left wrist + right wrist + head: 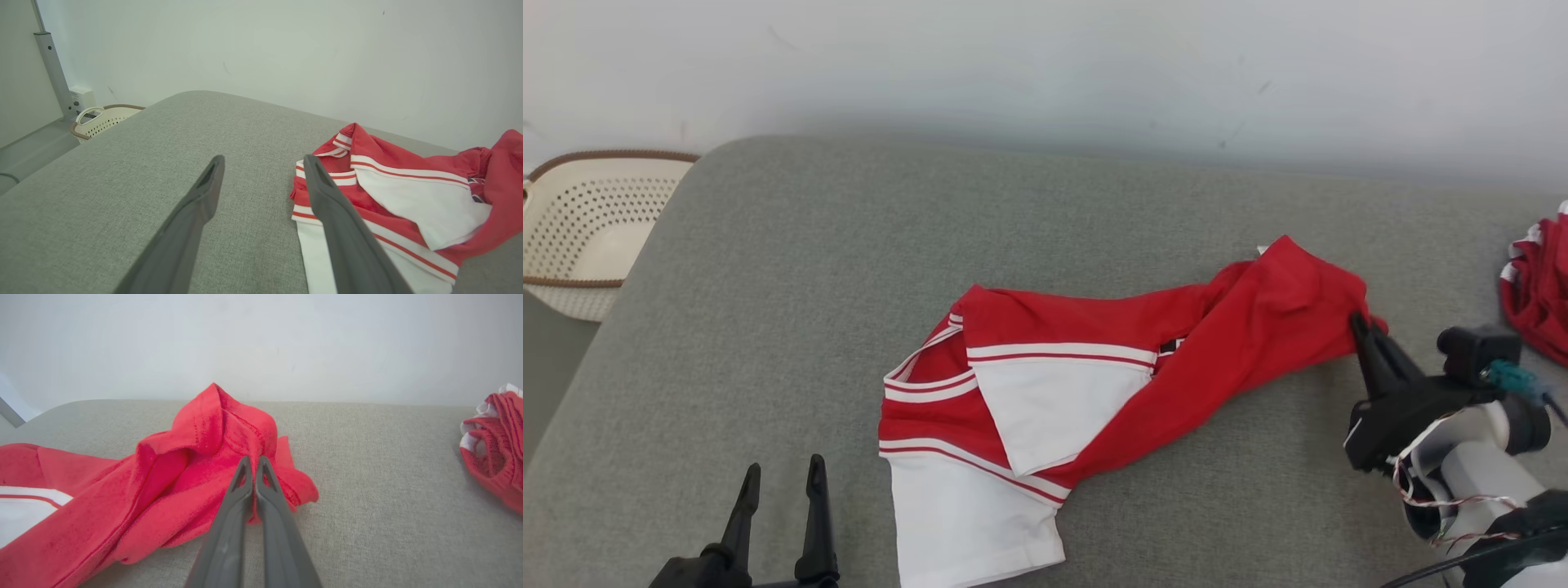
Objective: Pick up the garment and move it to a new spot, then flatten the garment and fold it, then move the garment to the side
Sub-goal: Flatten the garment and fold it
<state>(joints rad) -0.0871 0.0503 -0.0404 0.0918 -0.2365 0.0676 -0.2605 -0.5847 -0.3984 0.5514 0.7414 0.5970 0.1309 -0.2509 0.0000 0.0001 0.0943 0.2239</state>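
The left gripper (pixel 263 163) hovers, fingers spread wide, over the grey cushion (pixel 163 134), with the crumpled red-and-white garment (pixel 408 196) just beside it and a perforated basket (pixel 102 120) beyond.

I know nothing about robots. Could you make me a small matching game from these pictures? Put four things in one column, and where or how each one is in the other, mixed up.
Things
1. left tool
2. right tool
3. basket
4. red heap

Place or state
A. at the grey surface's right edge
B. shut on the garment's red end
C. beyond the surface's left end
D. open, holding nothing

Pairs: 1-D, 2-B, 3-C, 4-A
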